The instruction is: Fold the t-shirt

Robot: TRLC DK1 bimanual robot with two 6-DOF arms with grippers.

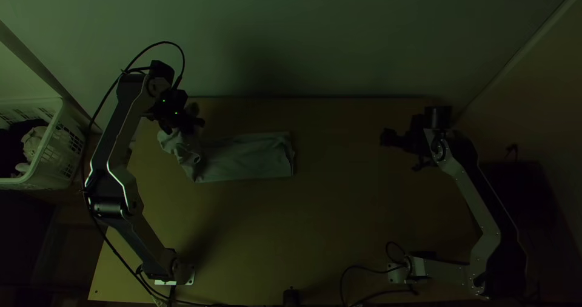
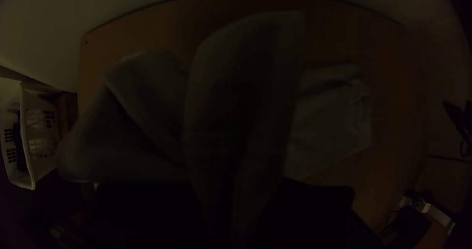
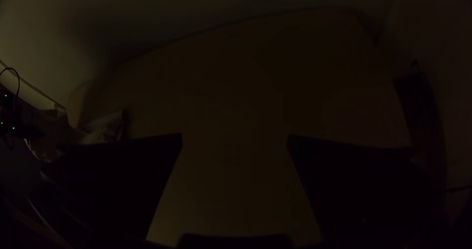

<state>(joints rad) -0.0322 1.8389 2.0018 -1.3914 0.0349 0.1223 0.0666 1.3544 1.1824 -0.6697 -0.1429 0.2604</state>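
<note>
Your left claw [image 1: 183, 127] pinches the t-shirt [image 1: 248, 157] at its bunched end; your right claw [image 1: 402, 152], spread, hangs well right of it.

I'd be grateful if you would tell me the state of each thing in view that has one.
T-shirt: right part lying in a flat, folded strip; left part bunched and raised; fold count unclear.
Left gripper: shut on the T-shirt's bunched part.
Right gripper: open, at the table's right side.
Basket: upright, beyond the table's left edge.
Cloths in the basket: bunched.
</note>
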